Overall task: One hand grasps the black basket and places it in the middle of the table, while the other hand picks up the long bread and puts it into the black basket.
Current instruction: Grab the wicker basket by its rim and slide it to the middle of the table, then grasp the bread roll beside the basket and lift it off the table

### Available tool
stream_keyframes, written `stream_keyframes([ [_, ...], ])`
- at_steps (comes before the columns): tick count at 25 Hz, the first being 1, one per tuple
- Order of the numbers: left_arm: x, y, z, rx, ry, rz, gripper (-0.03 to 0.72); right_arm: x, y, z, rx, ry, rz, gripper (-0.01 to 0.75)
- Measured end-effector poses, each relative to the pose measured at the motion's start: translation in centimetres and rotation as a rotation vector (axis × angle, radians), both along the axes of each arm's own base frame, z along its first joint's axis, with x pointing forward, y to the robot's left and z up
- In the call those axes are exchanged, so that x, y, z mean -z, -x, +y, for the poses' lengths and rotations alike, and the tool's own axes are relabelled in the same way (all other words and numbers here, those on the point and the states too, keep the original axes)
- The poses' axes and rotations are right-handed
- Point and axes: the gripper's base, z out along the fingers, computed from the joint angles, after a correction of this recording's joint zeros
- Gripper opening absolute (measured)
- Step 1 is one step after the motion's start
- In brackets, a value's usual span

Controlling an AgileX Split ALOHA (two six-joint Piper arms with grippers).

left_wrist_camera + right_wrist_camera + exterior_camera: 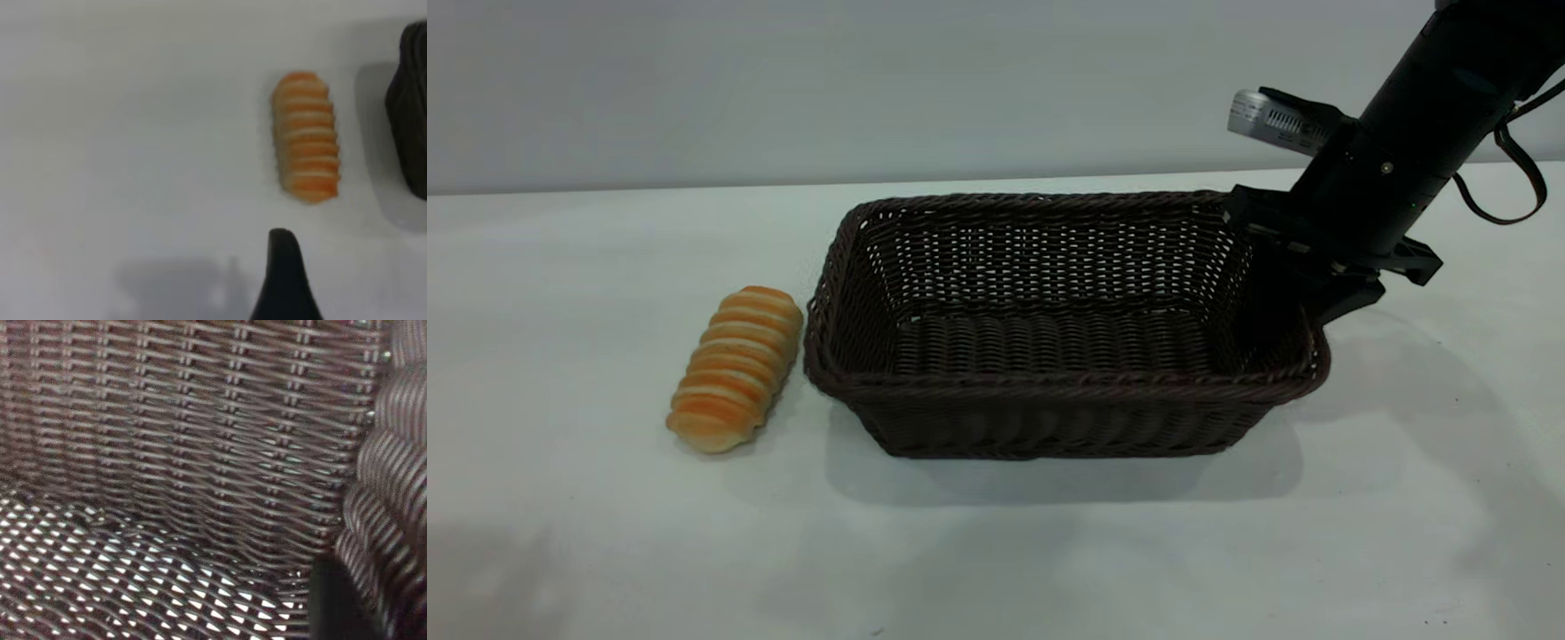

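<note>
At the black basket's right rim, the right end effector (1303, 276) is opening; long bread (735, 367) lies beside it; left end effector (285, 280) state unclear

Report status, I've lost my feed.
Right hand at black basket right rim, grip unclear. Left hand above table near long bread. Bread outside basket, nothing blocking.

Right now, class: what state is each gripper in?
Left gripper: cannot be told.
Right gripper: at the dark woven wicker basket rim; grip cannot be told.

Long bread (735, 367) left of black basket (1063, 418)
</note>
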Motion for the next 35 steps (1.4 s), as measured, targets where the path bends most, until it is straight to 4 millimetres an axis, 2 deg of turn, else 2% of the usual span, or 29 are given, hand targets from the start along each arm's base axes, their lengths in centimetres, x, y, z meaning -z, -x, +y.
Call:
stream_keyframes([
  [2, 1.7, -1.5, -0.1, -0.009, 0.013, 0.049, 0.563, -0.6, 0.2, -0.1, -0.011, -0.01, 0.011, 0.415],
  [4, 3.5, -3.2, -0.1, -0.022, 0.027, 0.09, 0.563, -2.4, 0.3, -0.5, -0.022, -0.026, 0.004, 0.489],
  [6, 5.7, -4.7, -0.3, -0.044, 0.055, 0.149, 0.563, -5.5, 0.4, -1.6, -0.019, -0.043, -0.033, 0.519],
  [9, 8.7, -6.5, -0.5, -0.071, 0.092, 0.249, 0.563, -11.1, 1.3, -3.6, -0.014, -0.065, -0.106, 0.524],
  [11, 10.7, -7.8, -0.8, -0.052, 0.085, 0.308, 0.563, -15.3, 2.7, -4.3, -0.048, -0.063, -0.172, 0.509],
  [14, 12.9, -9.9, -1.7, -0.007, 0.069, 0.359, 0.563, -20.7, 5.4, -4.2, -0.106, -0.069, -0.254, 0.485],
  [17, 15.1, -12.1, -3.1, 0.045, 0.05, 0.393, 0.563, -25.1, 8.5, -3.5, -0.164, -0.079, -0.326, 0.476],
  [20, 17.3, -14.1, -4.6, 0.084, 0.037, 0.42, 0.563, -27.8, 11.9, -2.2, -0.219, -0.088, -0.396, 0.472],
  [25, 21.5, -16.7, -6.6, 0.137, 0.016, 0.464, 0.563, -29.3, 19.0, -0.4, -0.313, -0.121, -0.434, 0.473],
  [29, 24.0, -17.8, -7.1, 0.158, 0.003, 0.493, 0.529, -28.6, 23.9, -1.0, -0.318, -0.123, -0.437, 0.473],
  [31, 24.3, -17.9, -7.0, 0.163, -0.002, 0.496, 0.457, -28.0, 26.3, -1.8, -0.319, -0.089, -0.457, 0.473],
  [35, 24.2, -18.0, -6.3, 0.17, -0.029, 0.5, 0.178, -25.3, 30.3, -3.6, -0.285, 0.013, -0.454, 0.473],
])
